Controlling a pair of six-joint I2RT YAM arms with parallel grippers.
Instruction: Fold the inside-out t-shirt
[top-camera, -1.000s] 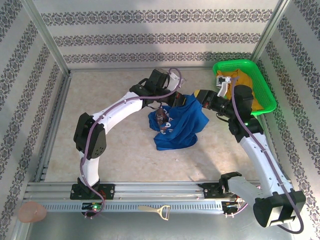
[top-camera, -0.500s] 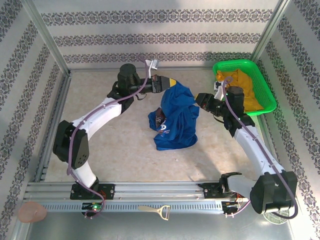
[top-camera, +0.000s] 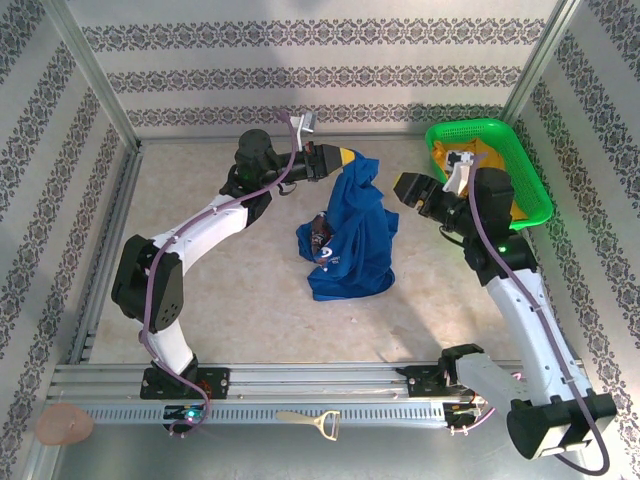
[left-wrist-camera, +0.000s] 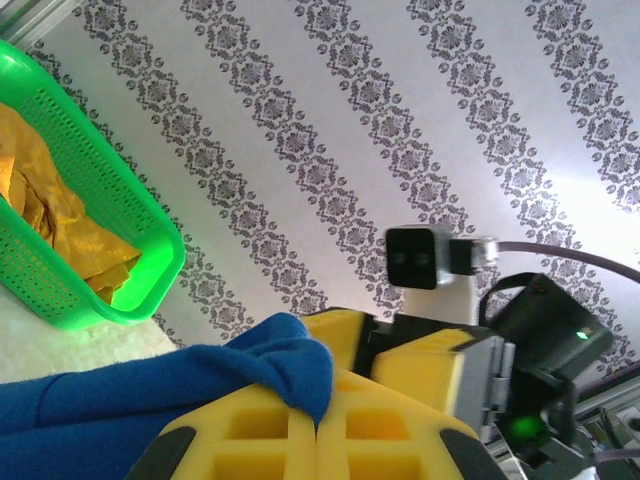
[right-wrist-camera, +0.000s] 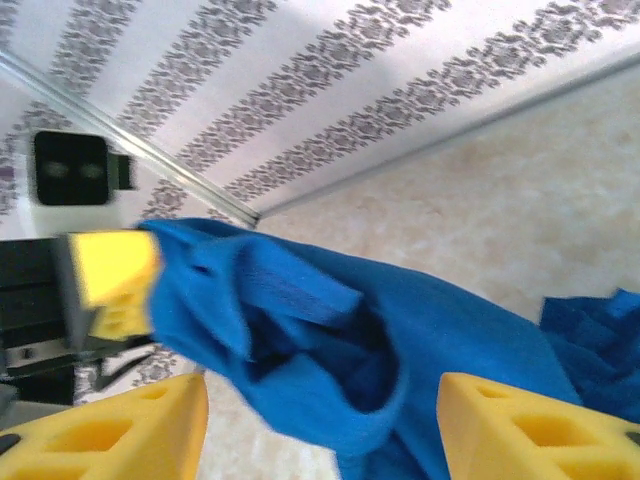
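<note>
While the left fingers (left-wrist-camera: 400, 440) clench the inside-out t-shirt (top-camera: 350, 250) near the far edge of the table (top-camera: 220, 300), the right fingers (right-wrist-camera: 520, 425) stand released.

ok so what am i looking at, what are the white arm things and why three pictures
These are two robot arms bolted to the near edge of a table, each ending in a yellow-tipped two-finger gripper. The wide picture is from a fixed camera above and behind them; the other two come from a small camera on each wrist, looking past that arm's own fingers. On the table lies a crumpled blue t-shirt, which they are meant to fold. At the far right sits a green basket holding a mustard-yellow garment. The left gripper is shut on a fold of the t-shirt; its wrist view shows the cloth pinched between the fingers. The right gripper is beside the shirt with its jaws apart, gripping nothing.
</note>
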